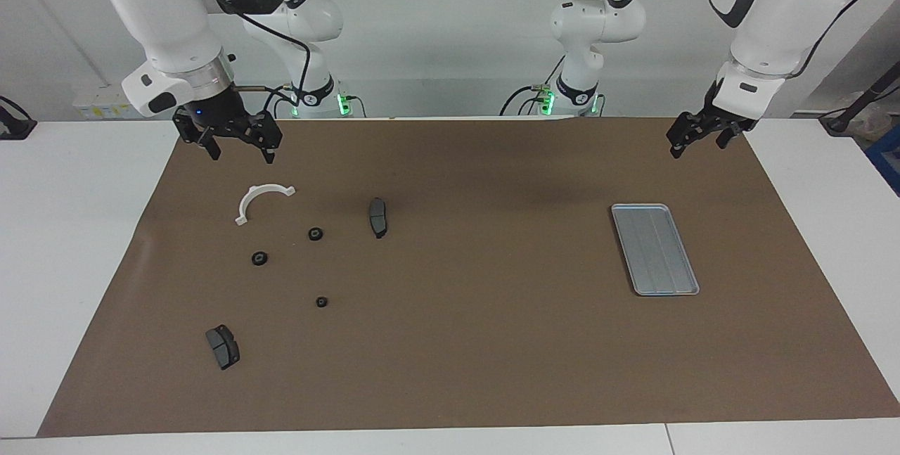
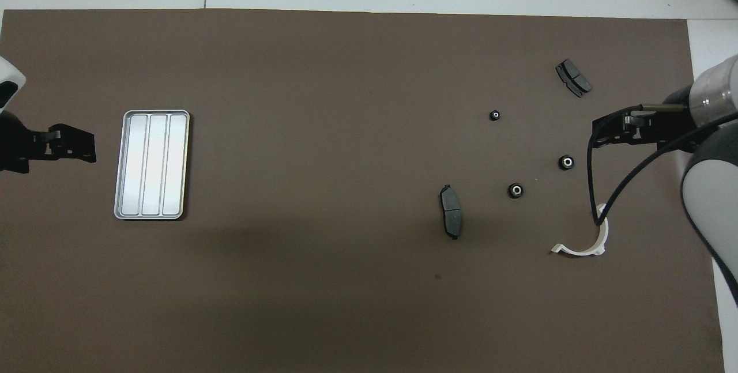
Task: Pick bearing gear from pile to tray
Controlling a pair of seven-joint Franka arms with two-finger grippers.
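Three tiny black round bearing gears (image 1: 316, 233) on brown mat — likely light, rigid, slippery; best pinched across the rim. Right gripper (image 1: 239, 142) and left gripper (image 1: 696, 137) both spread, empty.

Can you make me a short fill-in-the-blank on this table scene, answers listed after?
1. The number of small black rings on the mat is ____.
2. The tray holds ____ parts.
3. The right gripper hangs over the mat near the ____ curved bracket.
4. The left gripper has its jaws ____.
Answers: three; no; white; open
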